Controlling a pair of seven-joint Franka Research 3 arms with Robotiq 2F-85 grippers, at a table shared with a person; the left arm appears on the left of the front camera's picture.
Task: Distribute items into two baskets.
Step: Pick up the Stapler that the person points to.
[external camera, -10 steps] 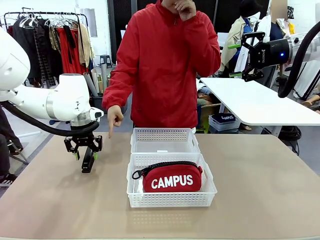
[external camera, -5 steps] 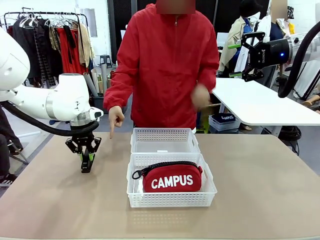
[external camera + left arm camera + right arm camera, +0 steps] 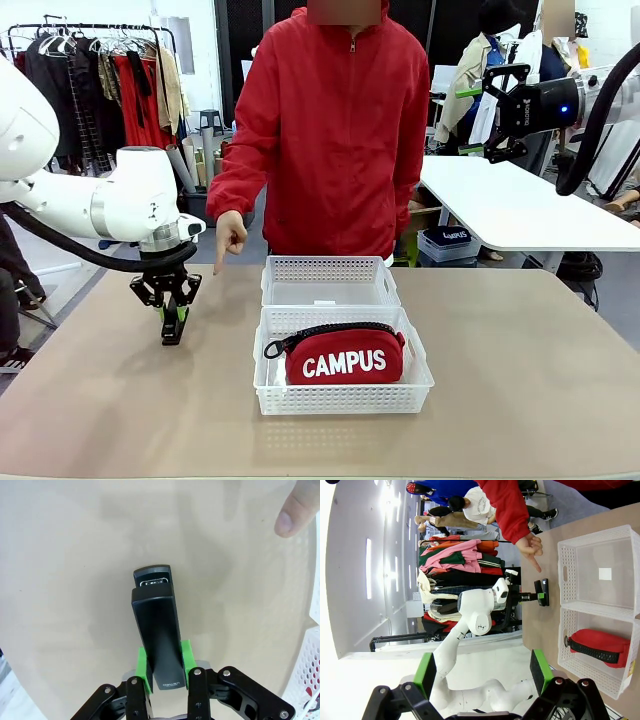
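The left arm (image 3: 120, 205) is built of smooth, rounded white shells with a grey metal ring at one joint, and a thick black hose (image 3: 80, 258) runs under it. The left gripper (image 3: 165, 667) is black. Its linked bars are pinned with silver screws (image 3: 194, 671), and its fingers carry bright green pads (image 3: 144, 669). The right arm (image 3: 588, 90) is white too, with a black cable (image 3: 578, 150) and a small blue light (image 3: 563, 110). The right gripper (image 3: 483, 672) has the same black links and green pads. The person wears a red zipped jacket (image 3: 335, 130) with long sleeves.
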